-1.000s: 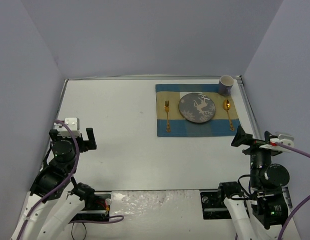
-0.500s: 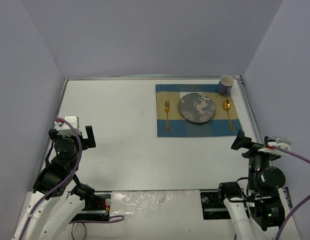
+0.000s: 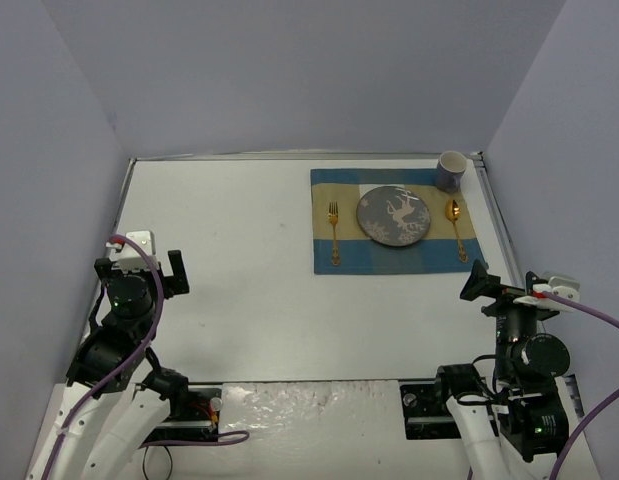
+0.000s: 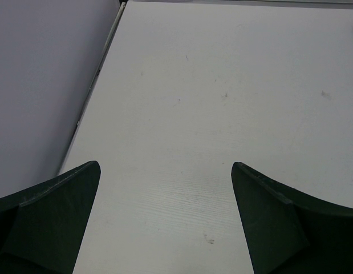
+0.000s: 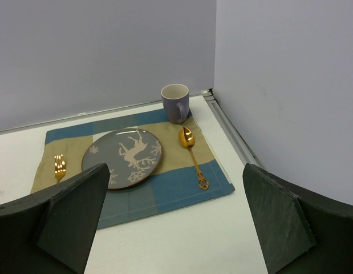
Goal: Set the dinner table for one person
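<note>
On the white dinner table (image 3: 239, 270) a blue-and-tan striped placemat (image 3: 394, 248) lies at the far right. On it sits a grey plate with a deer pattern (image 3: 393, 215), a gold fork (image 3: 334, 232) to its left and a gold spoon (image 3: 456, 226) to its right. A purple-grey mug (image 3: 450, 170) stands at the mat's far right corner. The plate (image 5: 123, 157), spoon (image 5: 193, 155), fork (image 5: 59, 166) and mug (image 5: 175, 103) show in the right wrist view. My left gripper (image 3: 149, 268) is open and empty at the near left. My right gripper (image 3: 504, 285) is open and empty, near the mat's near right corner.
Grey walls enclose the table on three sides. Thin metal rails (image 3: 487, 205) run along the table's edges. The arm bases and cables sit at the near edge. In the left wrist view only bare tabletop (image 4: 222, 114) and the left wall show.
</note>
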Robot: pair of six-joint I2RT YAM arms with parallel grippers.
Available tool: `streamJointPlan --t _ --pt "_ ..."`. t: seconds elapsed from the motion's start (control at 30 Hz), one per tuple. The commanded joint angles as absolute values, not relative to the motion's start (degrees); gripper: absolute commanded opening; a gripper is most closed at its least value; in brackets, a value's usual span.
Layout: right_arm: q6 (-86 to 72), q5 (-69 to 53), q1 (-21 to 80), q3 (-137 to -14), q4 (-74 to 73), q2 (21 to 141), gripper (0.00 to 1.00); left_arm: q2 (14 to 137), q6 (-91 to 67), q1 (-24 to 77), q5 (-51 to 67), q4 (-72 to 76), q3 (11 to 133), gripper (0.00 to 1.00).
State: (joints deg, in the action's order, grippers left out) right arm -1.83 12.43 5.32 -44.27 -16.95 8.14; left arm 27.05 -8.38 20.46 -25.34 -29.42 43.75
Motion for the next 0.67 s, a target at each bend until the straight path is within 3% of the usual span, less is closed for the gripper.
streamJointPlan --t 0.0,0.63 --pt "-1.25 11.71 5.70 -44.82 -12.59 9.33 1.00 27.69 -8.45 19.86 -24.89 -25.31 45.26 0.97" --pt "-1.11 10.35 5.57 -45.00 -12.53 9.49 1.00 27.55 -8.74 19.51 -23.31 -25.06 45.23 0.97"
